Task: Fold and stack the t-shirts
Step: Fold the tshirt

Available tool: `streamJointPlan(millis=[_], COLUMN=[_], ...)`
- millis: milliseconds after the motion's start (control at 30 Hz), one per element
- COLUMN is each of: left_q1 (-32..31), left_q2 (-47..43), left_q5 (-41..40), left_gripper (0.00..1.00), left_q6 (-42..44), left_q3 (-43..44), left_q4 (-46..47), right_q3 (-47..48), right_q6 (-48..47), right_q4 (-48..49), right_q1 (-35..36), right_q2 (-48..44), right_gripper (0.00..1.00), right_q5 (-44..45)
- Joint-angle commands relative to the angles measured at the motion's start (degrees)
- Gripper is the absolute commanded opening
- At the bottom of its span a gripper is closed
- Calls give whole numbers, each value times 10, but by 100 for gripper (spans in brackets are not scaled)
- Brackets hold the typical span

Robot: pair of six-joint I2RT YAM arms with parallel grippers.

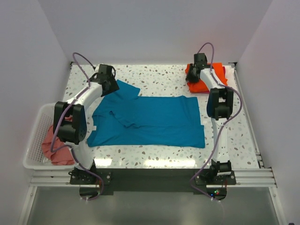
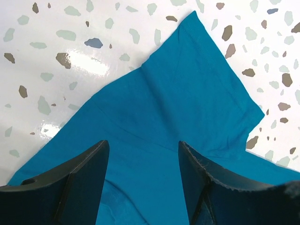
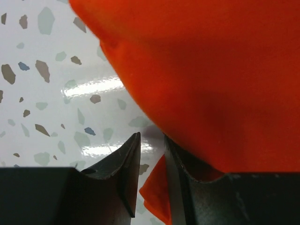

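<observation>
The teal-blue t-shirt [image 1: 154,122] lies spread flat across the middle of the speckled worktop [image 1: 164,77], its hem toward the right arm and its collar toward the left, with one sleeve reaching out to the far left corner. The left hand [image 1: 106,78] hangs over that sleeve; in the left wrist view its fingers [image 2: 79,183] stand well apart above the blue cloth, with nothing between them. The orange t-shirt [image 1: 196,85] sits bunched at the far right of the worktop, well apart from the teal one, and a thin magenta edge [image 1: 224,69] shows beneath it on its right side. The right hand [image 3: 151,140] is at the middle of the left edge of the orange t-shirt, its fingers drawn almost together with a gap still between them and some of the orange cloth draped over one finger. The salmon-pink t-shirt [image 1: 56,147] lies crumpled in the white basket [image 1: 33,140] that sits beside the worktop's left edge
</observation>
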Motion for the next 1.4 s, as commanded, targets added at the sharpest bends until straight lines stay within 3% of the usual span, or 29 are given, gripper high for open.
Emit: streamJointPlan(millis=[0, 567, 933, 1367], left_q1=[8, 16, 27, 27], left_q2=[6, 23, 71, 176], left_q5=[7, 18, -15, 7], left_gripper=[65, 66, 66, 66], left_q6=[14, 21, 33, 109], left_q3=[27, 33, 85, 173], left_q4=[12, 16, 14, 51], right_q3=[5, 39, 2, -251], right_q6=[-20, -68, -27, -12], right_q4=[-1, -12, 9, 34], right_q1=[-23, -89, -66, 18], right_q2=[-5, 9, -82, -240], right_gripper=[31, 34, 44, 41], right_q5=[21, 1, -69, 43])
